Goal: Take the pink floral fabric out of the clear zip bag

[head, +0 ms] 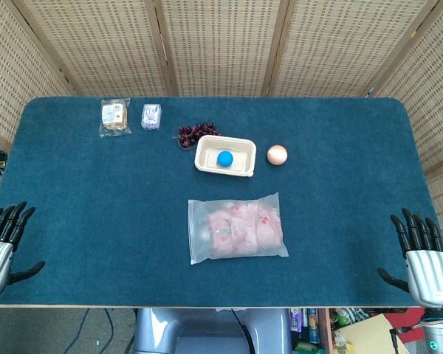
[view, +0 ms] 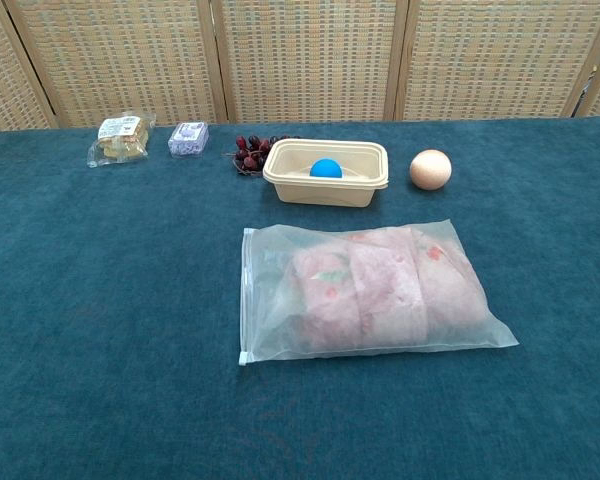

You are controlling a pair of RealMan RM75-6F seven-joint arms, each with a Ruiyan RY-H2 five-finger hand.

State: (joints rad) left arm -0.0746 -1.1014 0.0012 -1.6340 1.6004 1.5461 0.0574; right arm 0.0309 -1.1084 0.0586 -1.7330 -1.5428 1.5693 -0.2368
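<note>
Clear zip bag (head: 237,229) lies flat near the tabletop's (head: 88,214) front edge, about midway between both hands, well apart from each. Pink floral fabric (head: 245,229) sits folded inside it. Bag's long axis runs left-right; which end has the zip I cannot tell. Left hand (head: 1,243) at the front-left corner, right hand (head: 424,259) at the front-right corner, both with fingers spread, holding nothing.
</note>
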